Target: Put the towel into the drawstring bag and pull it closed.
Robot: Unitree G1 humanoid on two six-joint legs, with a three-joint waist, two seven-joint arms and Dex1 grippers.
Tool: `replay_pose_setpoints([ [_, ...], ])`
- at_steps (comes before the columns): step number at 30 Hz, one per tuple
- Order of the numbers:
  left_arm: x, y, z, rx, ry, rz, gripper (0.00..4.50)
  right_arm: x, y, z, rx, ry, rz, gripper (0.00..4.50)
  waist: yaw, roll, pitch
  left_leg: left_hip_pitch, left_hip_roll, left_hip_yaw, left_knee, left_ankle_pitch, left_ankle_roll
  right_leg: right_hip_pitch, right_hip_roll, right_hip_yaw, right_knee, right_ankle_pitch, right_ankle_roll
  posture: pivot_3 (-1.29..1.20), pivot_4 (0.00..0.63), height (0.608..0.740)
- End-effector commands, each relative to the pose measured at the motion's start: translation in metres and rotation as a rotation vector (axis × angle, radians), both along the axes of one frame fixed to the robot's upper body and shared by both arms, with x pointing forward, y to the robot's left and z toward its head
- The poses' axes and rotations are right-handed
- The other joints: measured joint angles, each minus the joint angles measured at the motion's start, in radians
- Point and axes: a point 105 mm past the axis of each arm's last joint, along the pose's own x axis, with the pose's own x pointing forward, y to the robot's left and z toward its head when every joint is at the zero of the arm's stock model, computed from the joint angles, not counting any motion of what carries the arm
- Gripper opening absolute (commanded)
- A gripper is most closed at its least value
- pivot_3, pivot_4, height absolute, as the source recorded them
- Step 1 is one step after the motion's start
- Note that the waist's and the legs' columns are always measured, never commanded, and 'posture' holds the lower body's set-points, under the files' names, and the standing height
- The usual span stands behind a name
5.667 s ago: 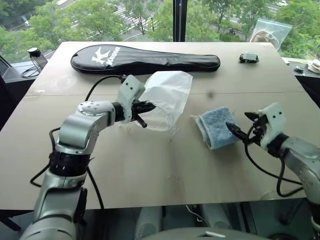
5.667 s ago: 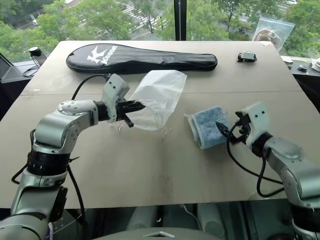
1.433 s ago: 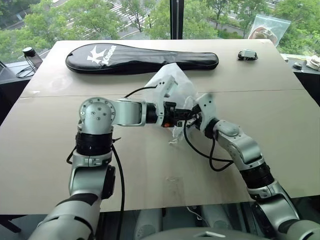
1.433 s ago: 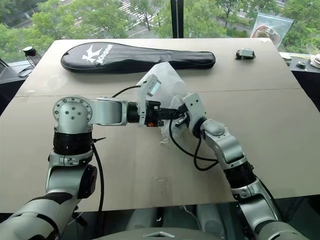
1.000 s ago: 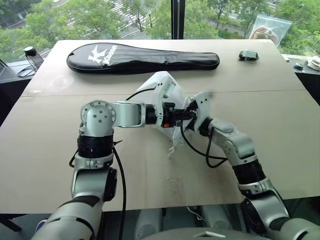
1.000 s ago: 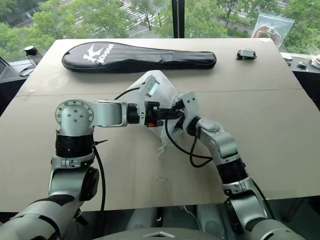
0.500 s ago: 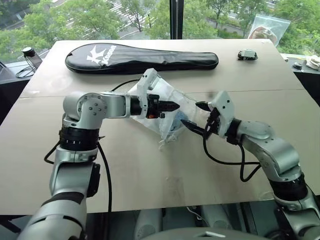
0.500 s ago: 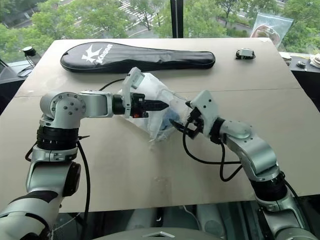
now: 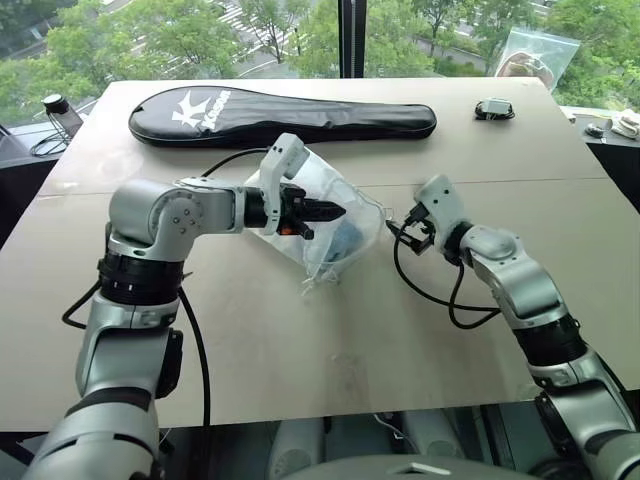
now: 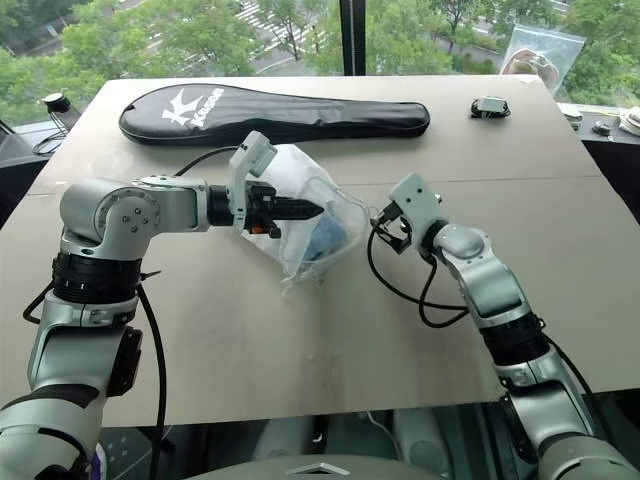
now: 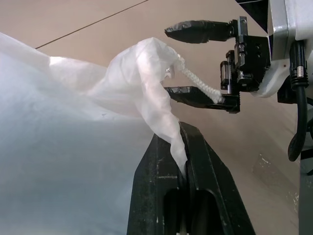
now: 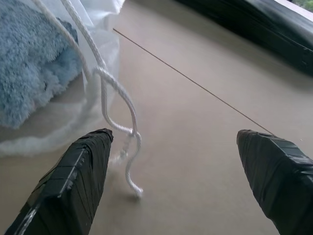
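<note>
Towel (image 10: 325, 238) now inside bag (image 10: 318, 205), a second ago half hidden by both arms. Left claw (image 10: 300, 210) clamps the bag's rim; right claw (image 10: 383, 226), withdrawn and spread wide, stands beside the cord (image 12: 110, 83). Closing remains. Wooden tabletop (image 9: 300, 340) carries a black racket cover (image 9: 280, 108); windows show trees.

Landmark: drawstring bag (image 9: 325, 215), white, translucent, mid-table (image 9: 300, 350). Left gripper (image 9: 335, 212) clamped on bag fabric, holds it part-lifted, bottom end sagging to table. Towel (image 9: 345, 236), blue, visible thru fabric, inside bag. Right gripper (image 9: 397, 226) just right of bag, jaws apart, nothing held. Black racket cover (image 9: 290, 112) beyond bag, far side of table. Small dark object (image 9: 496, 109) far right of bag. Clear plastic bag (image 9: 535, 57) beyond that, at table's far right corner.
</note>
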Motion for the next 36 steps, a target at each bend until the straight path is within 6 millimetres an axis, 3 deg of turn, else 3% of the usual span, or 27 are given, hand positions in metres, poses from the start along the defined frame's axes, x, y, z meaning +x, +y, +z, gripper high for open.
replay_pose_setpoints([
  [1,-0.003,-0.003,0.01,-0.002,-0.055,-0.022,0.0,0.006,0.01,0.006,-0.011,-0.036,0.037,4.34,0.001,0.0,0.0,0.0,0.0,0.0,0.0,0.0,0.0,0.0,0.0,0.0,0.0,0.0,0.0,0.0,0.15,0.74],
  [2,-0.004,-0.003,0.01,-0.001,-0.056,-0.023,0.0,0.009,0.012,0.004,-0.02,-0.035,0.036,4.34,0.001,0.0,0.0,0.0,0.0,0.0,0.0,0.0,0.0,0.0,0.0,0.0,0.0,0.0,0.0,0.0,0.15,0.74],
  [9,-0.007,-0.003,0.011,-0.002,-0.063,-0.041,0.0,0.025,0.022,-0.004,-0.046,-0.043,0.056,1.42,0.0,0.0,0.0,0.0,0.0,0.0,0.0,0.0,0.0,0.0,0.0,0.0,0.0,0.0,0.0,0.0,0.15,0.74],
  [12,-0.007,0.0,0.011,0.004,-0.067,-0.037,0.0,0.025,0.021,-0.005,-0.04,-0.05,0.059,0.29,0.0,0.0,0.0,0.0,0.0,0.0,0.0,0.0,0.0,0.0,0.0,0.0,0.0,0.0,0.0,0.0,0.15,0.74],
  [13,-0.006,0.001,0.011,0.008,-0.072,-0.032,0.0,0.024,0.02,-0.003,-0.034,-0.061,0.057,0.1,0.0,0.0,0.0,0.0,0.0,0.0,0.0,0.0,0.0,0.0,0.0,0.0,0.0,0.0,0.0,0.0,0.15,0.74],
  [18,0.005,0.006,0.013,-0.005,-0.13,-0.002,0.0,0.013,-0.005,0.015,0.003,-0.123,-0.022,0.1,0.006,0.0,0.0,-0.001,0.0,-0.001,0.0,0.0,0.0,0.0,0.0,-0.001,0.0,0.0,0.0,0.0,0.15,0.74],
  [21,0.006,0.006,0.017,-0.004,-0.203,-0.069,0.0,-0.007,-0.017,0.03,0.062,-0.134,-0.067,0.1,0.007,0.0,0.0,-0.001,0.0,-0.001,0.0,0.0,0.0,0.0,-0.001,-0.001,0.0,0.0,0.0,0.0,0.15,0.74],
  [25,0.012,0.017,0.018,-0.032,-0.212,-0.114,0.0,-0.04,-0.014,0.042,0.117,-0.109,-0.04,0.1,0.001,0.001,0.0,0.0,0.0,0.0,0.0,0.0,0.0,0.0,0.0,0.0,0.0,0.0,0.0,0.0,0.15,0.74],
  [26,0.009,0.019,0.017,-0.047,-0.189,-0.139,0.58,-0.045,-0.012,0.043,0.12,-0.103,-0.033,0.0,-0.001,0.001,0.0,0.0,0.0,0.0,0.0,0.0,0.0,0.0,0.0,0.0,0.0,0.0,0.0,0.0,0.15,0.74],
  [27,0.006,0.021,0.017,-0.053,-0.179,-0.161,0.84,-0.047,-0.011,0.044,0.122,-0.097,-0.031,0.0,-0.002,0.001,0.0,0.001,0.0,0.0,0.0,0.0,0.0,0.0,0.001,0.0,0.001,0.0,0.0,0.0,0.15,0.74],
  [30,-0.002,0.03,0.012,-0.046,-0.162,-0.172,2.15,-0.049,-0.009,0.044,0.12,-0.085,-0.033,0.0,-0.002,0.001,0.0,0.0,0.0,0.0,0.0,0.0,0.0,0.0,0.001,0.0,0.001,0.0,0.0,0.0,0.15,0.74],
  [33,-0.023,0.053,-0.002,-0.022,-0.114,-0.191,3.47,-0.047,-0.009,0.045,0.119,-0.084,-0.039,0.0,-0.004,0.001,0.0,0.0,0.0,0.001,0.0,0.0,0.0,0.0,0.001,0.001,0.0,0.0,0.0,0.0,0.15,0.74],
  [36,-0.046,0.066,-0.022,0.056,-0.071,-0.23,3.47,-0.046,-0.009,0.045,0.119,-0.084,-0.041,0.0,-0.005,0.001,0.001,0.0,0.001,0.001,-0.001,0.0,0.0,-0.001,0.001,0.001,0.0,0.0,0.0,0.0,0.15,0.74],
])
